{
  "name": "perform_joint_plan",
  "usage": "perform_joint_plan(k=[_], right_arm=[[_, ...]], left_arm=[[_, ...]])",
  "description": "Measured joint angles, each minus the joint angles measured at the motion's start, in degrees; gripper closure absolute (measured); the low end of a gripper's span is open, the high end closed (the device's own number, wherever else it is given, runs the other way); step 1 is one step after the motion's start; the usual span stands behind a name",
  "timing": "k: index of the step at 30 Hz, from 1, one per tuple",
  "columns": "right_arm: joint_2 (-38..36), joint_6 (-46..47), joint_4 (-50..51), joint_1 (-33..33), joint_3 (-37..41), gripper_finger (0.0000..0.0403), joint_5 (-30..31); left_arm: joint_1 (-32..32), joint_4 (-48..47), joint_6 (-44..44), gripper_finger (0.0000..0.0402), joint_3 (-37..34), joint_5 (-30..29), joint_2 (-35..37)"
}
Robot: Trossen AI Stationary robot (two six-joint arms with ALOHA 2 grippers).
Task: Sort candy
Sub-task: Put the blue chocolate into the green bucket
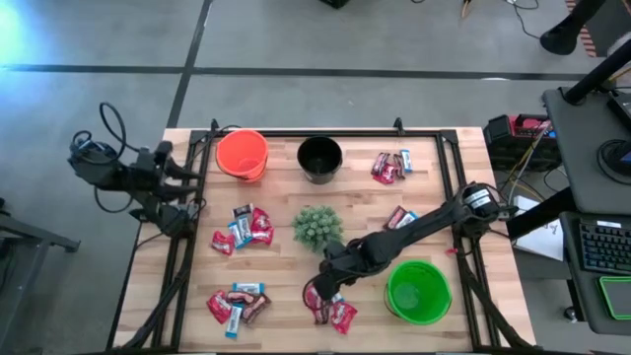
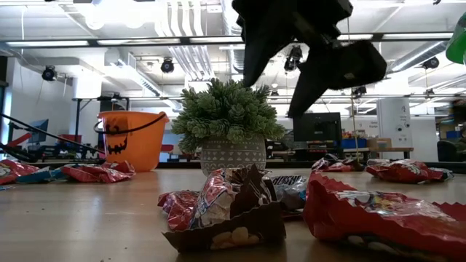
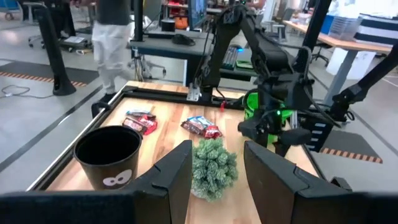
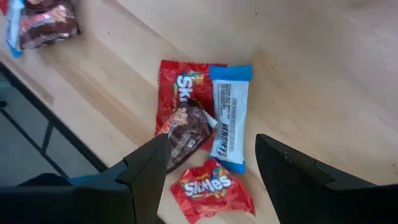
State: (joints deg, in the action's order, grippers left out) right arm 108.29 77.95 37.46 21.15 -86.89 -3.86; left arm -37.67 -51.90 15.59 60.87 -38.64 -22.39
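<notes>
The right gripper (image 4: 211, 165), fingers spread wide and empty, hovers directly above the candy pile (image 4: 205, 124) near the table's front edge.

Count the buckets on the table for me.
3: an orange bucket at the far left, a black bucket beside it at the far middle, and a green bucket at the near right, next to the right arm. None looks hidden.
</notes>
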Motion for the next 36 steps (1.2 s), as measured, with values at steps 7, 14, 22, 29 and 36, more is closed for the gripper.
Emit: perform_joint_plan(k=[7, 14, 22, 29, 36], right_arm=[[4.7, -1.1, -3.1, 0.3, 0.0, 0.0172, 0.0], [6.2, -1.4, -2.9, 0.4, 0.0, 0.0172, -0.6], [7.3, 0.3, -2.9, 0.4, 0.0, 0.0178, 2.2], [7.2, 2.4, -2.9, 0.2, 0.0, 0.0198, 2.5], [7.1, 4.0, -3.5, 0.2, 0.0, 0.0199, 2.2]], left_arm=[[0.0, 0.0, -1.1, 0.0274, 1.6, 0.0, 0.0], [0.0, 0.0, -1.4, 0.0274, 2.0, 0.6, 0.0], [0.0, 0.0, -1.4, 0.0274, 2.0, 0.7, 0.0], [0.0, 0.0, -1.4, 0.0274, 2.0, 0.7, 0.0], [0.0, 0.0, -1.6, 0.0274, 2.0, 0.7, 0.0]])
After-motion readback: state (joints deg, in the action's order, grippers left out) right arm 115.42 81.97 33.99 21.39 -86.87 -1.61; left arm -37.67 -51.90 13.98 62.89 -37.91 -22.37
